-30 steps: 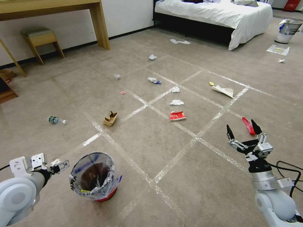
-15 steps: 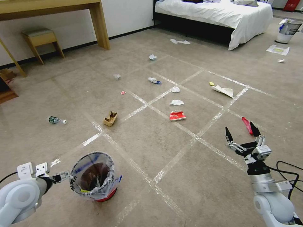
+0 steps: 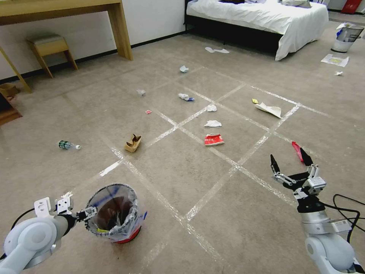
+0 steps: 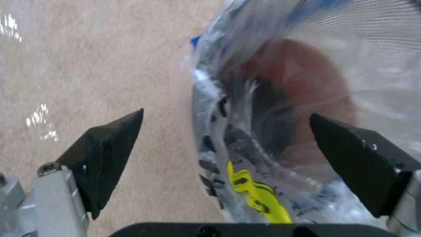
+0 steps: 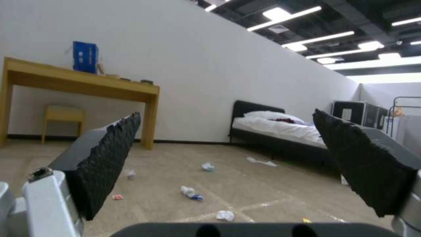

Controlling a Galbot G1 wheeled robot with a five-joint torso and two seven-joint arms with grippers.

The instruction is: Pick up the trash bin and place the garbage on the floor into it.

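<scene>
The trash bin stands on the floor at the near left, dark inside, with a crinkly clear liner. My left gripper is open at its near-left rim. In the left wrist view the gripper straddles the lined rim of the bin, one finger over carpet and one over the inside. Garbage lies ahead: a brown cardboard tray, a crushed red-white cup, a bottle, a white tissue and a red wrapper. My right gripper hovers open and empty near the red wrapper.
A wooden desk and a stool stand by the far left wall. A bed and a white bin are at the far right. More paper scraps lie on the taped grid. Black cables trail by my right arm.
My left gripper has moved right and lower, from beside the bin to its rim. The right gripper has sunk slightly and drawn back a little.
</scene>
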